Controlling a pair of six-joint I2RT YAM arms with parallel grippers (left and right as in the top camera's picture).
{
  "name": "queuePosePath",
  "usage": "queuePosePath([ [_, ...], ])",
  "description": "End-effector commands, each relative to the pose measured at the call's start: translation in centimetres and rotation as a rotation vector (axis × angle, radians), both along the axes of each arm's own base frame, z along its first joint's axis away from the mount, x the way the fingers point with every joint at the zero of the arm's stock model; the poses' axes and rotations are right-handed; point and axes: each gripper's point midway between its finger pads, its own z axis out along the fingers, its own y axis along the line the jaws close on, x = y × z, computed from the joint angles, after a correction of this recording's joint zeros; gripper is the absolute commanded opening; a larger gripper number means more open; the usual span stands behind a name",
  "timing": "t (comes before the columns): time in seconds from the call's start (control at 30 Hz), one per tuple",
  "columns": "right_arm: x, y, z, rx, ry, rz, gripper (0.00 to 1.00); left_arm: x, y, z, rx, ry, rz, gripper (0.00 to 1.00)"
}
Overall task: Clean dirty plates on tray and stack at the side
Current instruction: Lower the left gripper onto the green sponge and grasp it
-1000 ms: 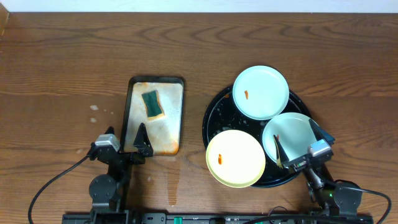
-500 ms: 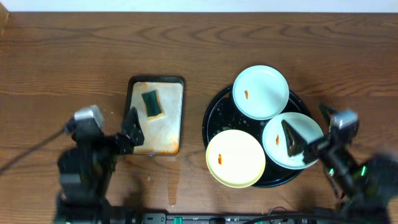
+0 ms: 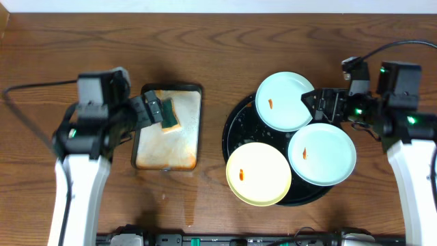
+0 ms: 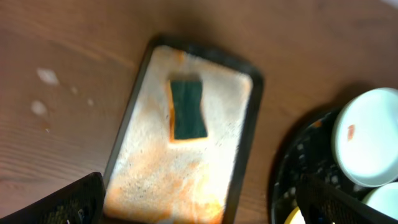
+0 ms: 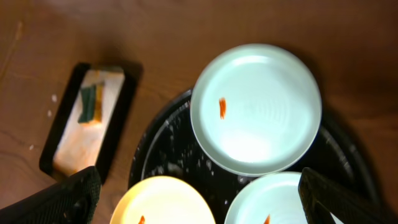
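Judging from the tabletop, nothing is stacked yet. The tray, right of the pan, holds all three plates, each showing an orange smear, so all cleaning remains. The sponge lies in the pan, untouched. Left jaws hang spread near it, right jaws spread by the far plate, both empty.

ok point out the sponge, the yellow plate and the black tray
sponge [image 4: 188, 109], left wrist view, middle of its green top
yellow plate [image 3: 258, 173], overhead view, centre of its face
black tray [image 3: 240, 126], overhead view, bare floor at left
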Motion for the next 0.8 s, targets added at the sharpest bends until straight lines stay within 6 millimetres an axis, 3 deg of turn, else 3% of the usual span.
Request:
queuePosePath([
  [0.0,0.6,0.5,-0.7,0.058,0.05,0.013,0.99,1.4,-0.4,-2.9,-0.019,0.097,-0.001,0.98],
  [0.07,0.6,0.5,-1.4,0.054,0.07,0.018,0.99,2.3,-0.6,-4.7,-0.012,0.143,-0.008,1.0],
  [0.27,0.3,1.1,-1.9,0.048,0.094,0.037,0.81,5.0,-1.8,-10.3,0.036,0.238,-0.038,0.56],
  [0.4,-0.1,1.5,-2.1,0.048,0.108,0.051,0.78,6.6,-2.8,-13.9,0.073,0.272,-0.062,0.52],
  [0.5,-0.5,1.6,-2.3,0.049,0.129,0.05,0.78,7.4,-1.4,-16.5,0.184,0.299,-0.015,0.4],
  [0.57,-0.7,1.6,-2.5,0.049,0.142,0.05,0.78,7.7,-0.9,-18.0,0.196,0.319,0.033,0.38],
  [0.77,-1.0,1.5,-2.7,0.045,0.157,0.046,0.78,8.3,-1.2,-21.1,0.175,0.351,0.051,0.25],
])
